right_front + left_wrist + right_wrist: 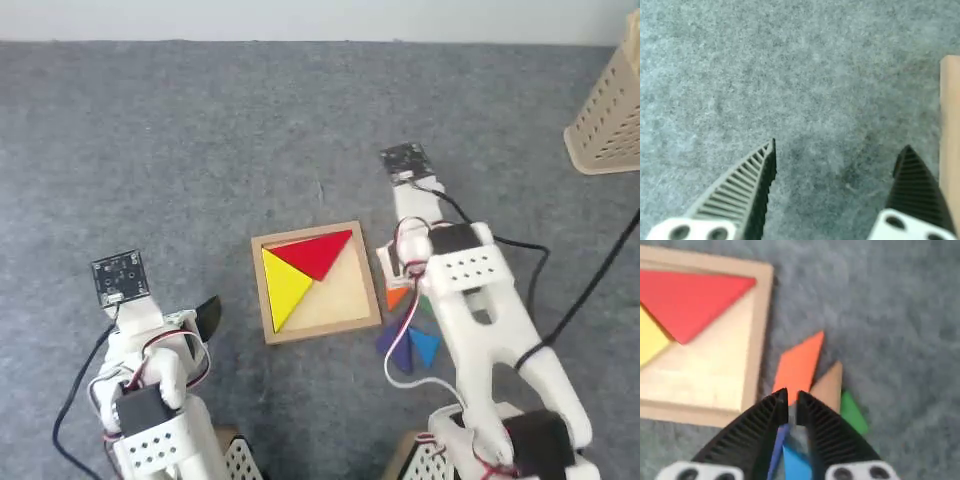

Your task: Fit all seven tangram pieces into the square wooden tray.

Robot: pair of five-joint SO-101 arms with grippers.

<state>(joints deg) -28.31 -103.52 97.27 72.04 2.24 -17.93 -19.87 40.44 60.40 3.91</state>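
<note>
Square wooden tray [340,290] holds red triangle [315,252] and yellow triangle [283,285]. Right gripper [790,397], jaws nearly together, over orange wooden piece [797,365]: likely must spread, then grasp. Left gripper [840,145] spread wide.

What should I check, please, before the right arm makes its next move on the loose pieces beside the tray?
1. Space in wooden tray: ok, part nearer the loose pieces is bare.
2. Seating of red triangle and yellow triangle: ok, both flat inside.
3. Opening of right gripper: not ok, jaws almost closed, over orange parallelogram.
4. Loose pieces apart: not ok, orange parallelogram, tan piece and green piece lie tightly together.
5. Clearance of left gripper: ok, open over grey carpet, beside the tray.
</note>
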